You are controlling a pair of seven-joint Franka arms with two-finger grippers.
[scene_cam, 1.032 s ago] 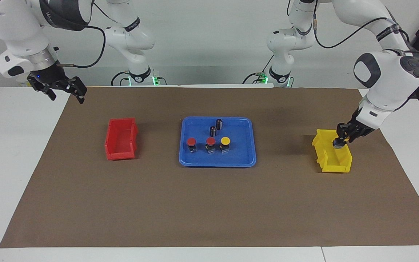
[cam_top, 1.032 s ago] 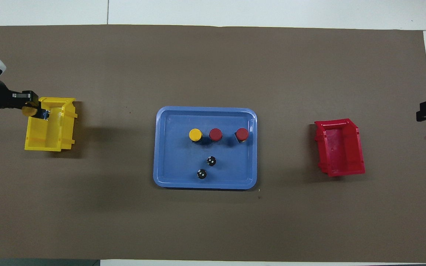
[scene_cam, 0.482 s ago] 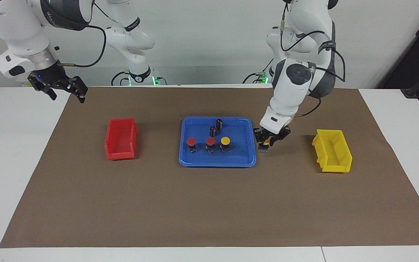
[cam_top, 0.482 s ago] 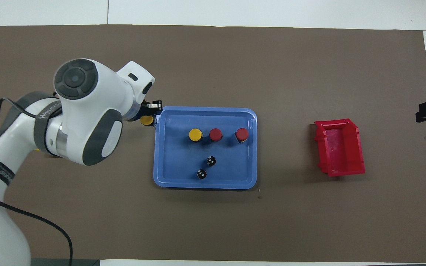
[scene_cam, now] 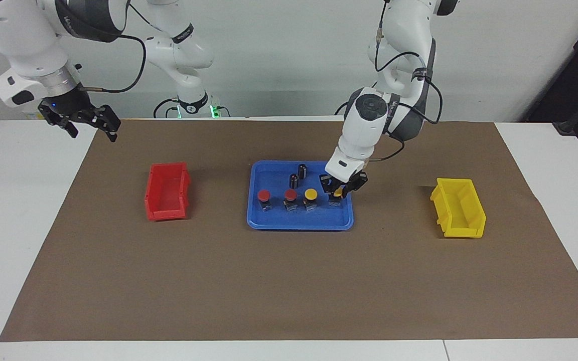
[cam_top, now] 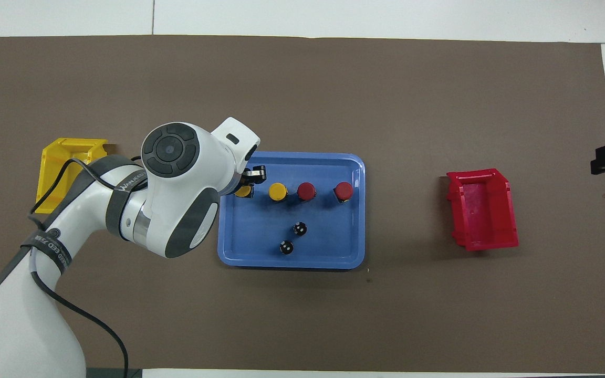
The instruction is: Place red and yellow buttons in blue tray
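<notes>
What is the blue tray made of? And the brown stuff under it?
The blue tray looks like smooth plastic: one even colour, rounded corners, a moulded low rim with a slight sheen. The brown sheet under it looks like matte paper or thin card: flat, dull, with straight cut edges. It might be felt; that cannot be settled from here.

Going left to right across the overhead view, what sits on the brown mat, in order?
yellow bin → yellow button held by the left gripper → yellow button standing in the blue tray → red button → second red button → red bin.
</notes>
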